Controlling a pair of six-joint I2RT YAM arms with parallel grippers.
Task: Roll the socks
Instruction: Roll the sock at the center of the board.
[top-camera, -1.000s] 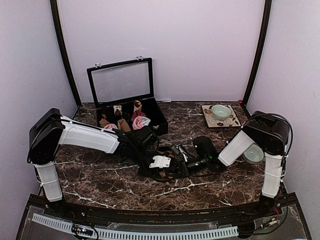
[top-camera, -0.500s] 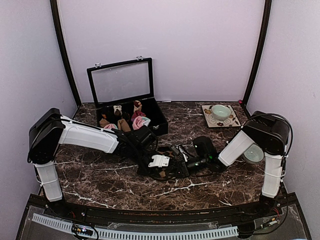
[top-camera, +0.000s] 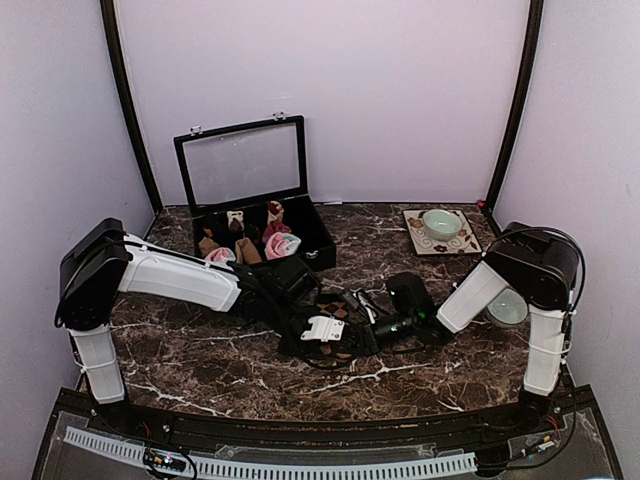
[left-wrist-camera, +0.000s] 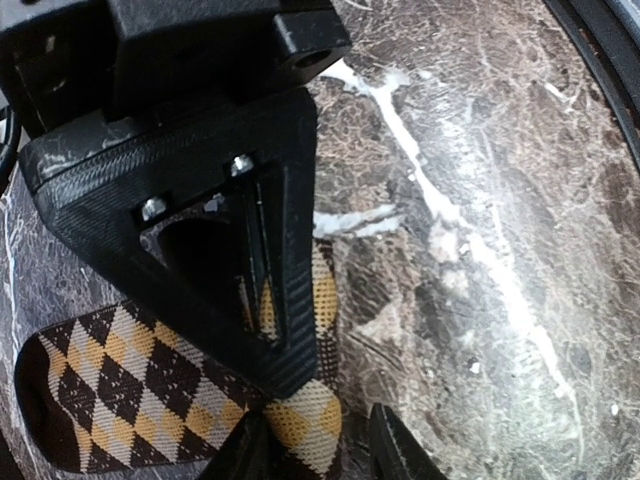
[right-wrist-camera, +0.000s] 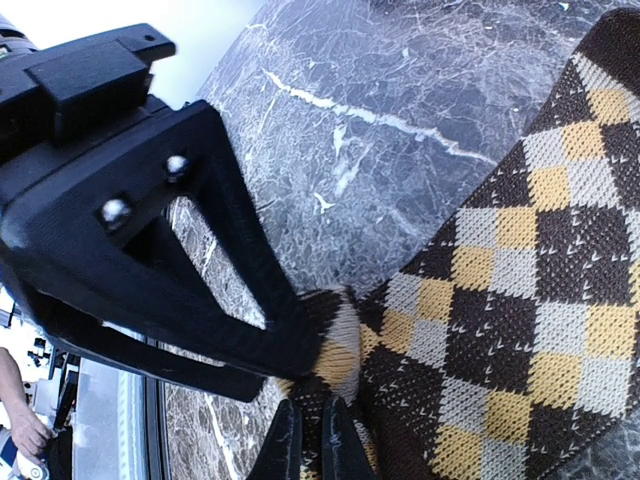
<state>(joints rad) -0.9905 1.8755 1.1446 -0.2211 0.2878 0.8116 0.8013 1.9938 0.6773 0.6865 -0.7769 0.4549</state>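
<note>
The checked sock (right-wrist-camera: 520, 300) is found at the middle of the bench (top-camera: 200, 350), largely covered in the overhead view by both hands, so that its full outline cannot be traced. The right hand (right-wrist-camera: 305, 400) is closed on a bunched edge of this sock; the rest of the fabric is spread flat on the marble and cut off at the frame edge. The left hand (left-wrist-camera: 300, 415) is set partly closed around a fold of the same sock, and is still closing on it; the lower finger is cropped by the bottom of the wrist view, so contact there is only partly seen. A pink and mint sock (top-camera: 280, 243) is seen in the open black box (top-camera: 322, 240) at the rear left, among small brown bundles too small to be made out.
</note>
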